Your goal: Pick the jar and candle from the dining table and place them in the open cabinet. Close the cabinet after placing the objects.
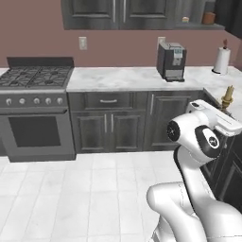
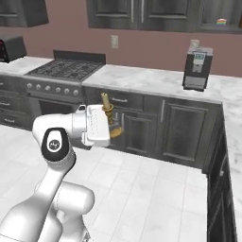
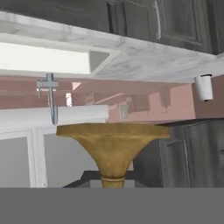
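The candle [image 2: 108,116] is held aloft by the arm, clear of every surface; the pincer [image 2: 111,124] is closed on its gold brass holder. In the right base view the slim cream-tan stick rises upright just beyond the white hand, with the flared gold holder below it, in front of the dark lower cupboards. In the left base view the candle [image 1: 228,97] shows above the hand at the right edge — a tan stick with a gold collar, seen against the pale marble table [image 1: 142,78]. In the hand view the holder [image 3: 113,146] appears close up and inverted: a wide flat gold disc narrowing in a funnel shape to a ringed stem, its surface a mottled brass-brown. The stick itself is hidden in that view. Behind it lie a sink basin [image 3: 52,59] and a silver tap [image 3: 50,98], also seen upside down. On the table by the pink wall stand a black coffee machine [image 1: 171,61] and a paper towel roll [image 1: 221,60] — well apart from each other. A stove [image 1: 37,106] with a row of knobs stands left of the table. Dark grey wall cabinets [image 1: 118,13] hang above.
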### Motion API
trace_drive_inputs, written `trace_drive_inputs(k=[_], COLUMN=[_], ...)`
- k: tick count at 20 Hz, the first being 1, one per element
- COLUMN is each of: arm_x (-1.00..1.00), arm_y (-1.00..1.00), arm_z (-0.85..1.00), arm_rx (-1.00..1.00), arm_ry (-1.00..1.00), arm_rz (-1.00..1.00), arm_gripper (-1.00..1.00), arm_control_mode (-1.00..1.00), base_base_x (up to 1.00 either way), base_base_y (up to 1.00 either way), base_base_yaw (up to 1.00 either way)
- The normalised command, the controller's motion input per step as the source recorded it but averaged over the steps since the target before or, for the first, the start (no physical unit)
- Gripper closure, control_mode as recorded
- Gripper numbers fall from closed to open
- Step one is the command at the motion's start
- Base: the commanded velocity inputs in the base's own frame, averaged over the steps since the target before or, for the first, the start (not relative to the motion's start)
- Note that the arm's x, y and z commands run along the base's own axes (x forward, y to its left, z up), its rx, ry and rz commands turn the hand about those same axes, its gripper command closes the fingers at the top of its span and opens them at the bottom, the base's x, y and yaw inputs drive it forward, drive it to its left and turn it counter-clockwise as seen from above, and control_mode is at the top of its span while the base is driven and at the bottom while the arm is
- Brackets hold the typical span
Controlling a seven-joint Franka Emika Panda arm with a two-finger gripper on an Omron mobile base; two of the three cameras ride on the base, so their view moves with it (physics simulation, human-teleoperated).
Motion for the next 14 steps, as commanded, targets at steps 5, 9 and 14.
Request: trace_drive_inputs(k=[5, 9, 14], arm_x=[0.0, 0.0, 0.0], arm_y=[0.0, 0.0, 0.0], arm_z=[0.0, 0.0, 0.0], arm_rx=[0.0, 0.0, 0.0], arm_ry=[0.0, 0.0, 0.0], arm_rz=[0.0, 0.0, 0.0], arm_gripper=[1.0, 1.0, 1.0], arm_control_mode=[1.0, 1.0, 1.0], base_base_x=[0.42, 0.34, 0.3], base_base_y=[0.48, -0.02, -0.14], base_base_yaw=[-0.23, -0.2, -0.17])
